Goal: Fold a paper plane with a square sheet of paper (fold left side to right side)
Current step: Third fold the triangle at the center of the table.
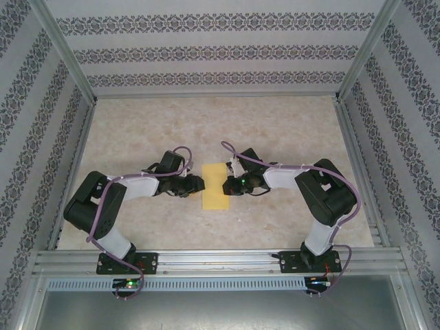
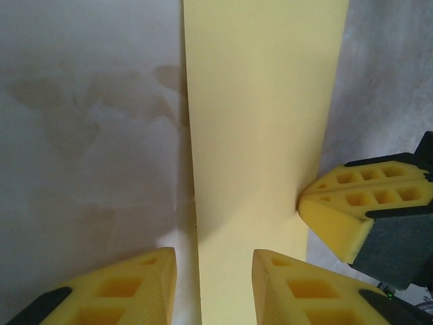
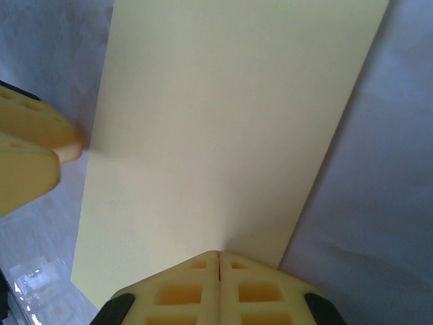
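Left gripper [image 2: 213, 264]: jaws spread, astride one long edge of the thin yellow sheet of paper [image 2: 260, 122], folded narrow. Right gripper [image 3: 218, 261]: jaws pressed together, tips on the opposite edge. Sheet lies flat mid-surface [image 1: 275, 130]. Step, likely: creasing. Next you need even pressure along the fold.

Closed right gripper [image 3: 218, 257], seemingly pressing yellow paper [image 3: 223, 122]

In the left wrist view, the thin yellow folded sheet of paper [image 2: 257, 135] is cut off at the top and bottom edges, and the left claw [image 2: 213, 271] is cropped to its fingertips. In the right wrist view, the sheet's far end is cut off and part of its near edge is covered by the right claw [image 3: 218, 257]. From above, the claw tips are too small for any pinch to be told.
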Motion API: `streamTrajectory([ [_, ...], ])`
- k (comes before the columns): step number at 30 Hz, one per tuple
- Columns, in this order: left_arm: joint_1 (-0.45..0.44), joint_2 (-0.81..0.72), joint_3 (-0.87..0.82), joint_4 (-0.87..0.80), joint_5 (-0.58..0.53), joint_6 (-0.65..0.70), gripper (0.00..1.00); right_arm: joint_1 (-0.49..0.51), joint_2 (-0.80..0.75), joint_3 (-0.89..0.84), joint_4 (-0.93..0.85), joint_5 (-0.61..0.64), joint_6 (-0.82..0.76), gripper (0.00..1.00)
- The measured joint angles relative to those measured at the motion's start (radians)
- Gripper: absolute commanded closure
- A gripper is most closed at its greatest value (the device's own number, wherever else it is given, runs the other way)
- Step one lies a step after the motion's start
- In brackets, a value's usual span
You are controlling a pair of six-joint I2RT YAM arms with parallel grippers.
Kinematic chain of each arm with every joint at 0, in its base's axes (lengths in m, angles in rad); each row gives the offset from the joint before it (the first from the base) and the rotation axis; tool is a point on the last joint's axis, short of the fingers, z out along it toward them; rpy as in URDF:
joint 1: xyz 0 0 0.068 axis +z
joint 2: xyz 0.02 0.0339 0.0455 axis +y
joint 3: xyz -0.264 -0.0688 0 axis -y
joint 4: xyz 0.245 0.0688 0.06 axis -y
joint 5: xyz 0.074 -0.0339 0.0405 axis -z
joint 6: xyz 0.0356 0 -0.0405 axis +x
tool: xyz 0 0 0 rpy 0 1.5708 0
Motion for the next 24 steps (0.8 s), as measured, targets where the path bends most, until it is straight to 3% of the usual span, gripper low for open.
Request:
streamTrajectory([
  [11,-0.011,0.040,0.001,0.046,0.026,-0.017,0.73,0.000,0.000,0.000,0.000,0.000,0.000,1.00],
  [20,-0.017,0.044,0.002,0.053,0.028,-0.034,0.92,-0.001,0.000,-0.003,0.007,-0.001,0.000,1.00],
  [24,-0.017,0.044,0.002,0.055,0.029,-0.042,0.96,-0.007,-0.011,-0.017,0.022,-0.002,0.000,0.87],
])
